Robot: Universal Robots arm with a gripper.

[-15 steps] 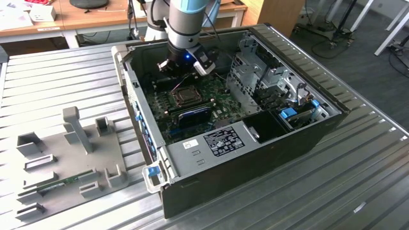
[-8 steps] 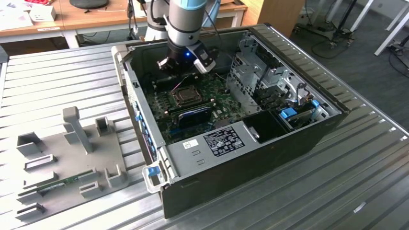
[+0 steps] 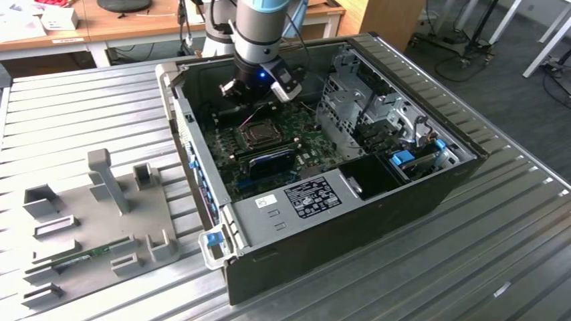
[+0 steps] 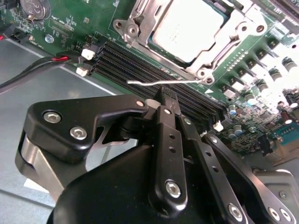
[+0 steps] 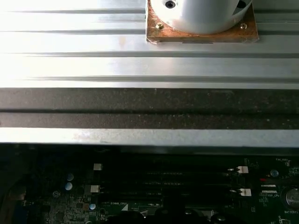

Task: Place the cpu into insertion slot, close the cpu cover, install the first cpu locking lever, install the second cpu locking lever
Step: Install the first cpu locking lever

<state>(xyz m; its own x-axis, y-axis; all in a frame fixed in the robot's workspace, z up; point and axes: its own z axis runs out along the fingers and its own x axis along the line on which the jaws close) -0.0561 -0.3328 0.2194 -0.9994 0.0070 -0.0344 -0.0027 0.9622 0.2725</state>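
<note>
Gripper (image 4: pixel 164 95) fingers pressed together, at 12 o'clock of insertion slot (image 3: pixel 259 134) in the exterior view. Cpu (image 4: pixel 187 28) seated beneath cpu cover (image 4: pixel 140 21); locking lever (image 4: pixel 154 83) just beside fingertips.

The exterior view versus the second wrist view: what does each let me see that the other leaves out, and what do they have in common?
Exterior view: the whole open computer case on a slatted metal table, a grey fixture tray at the exterior view's left, and the arm reaching down into the case. Second wrist view: the cpu, silvery-topped, framed by the cpu cover, and a thin silvery lever jutting out over the memory slots. Shared: the gripper poised above the green circuit board.
</note>
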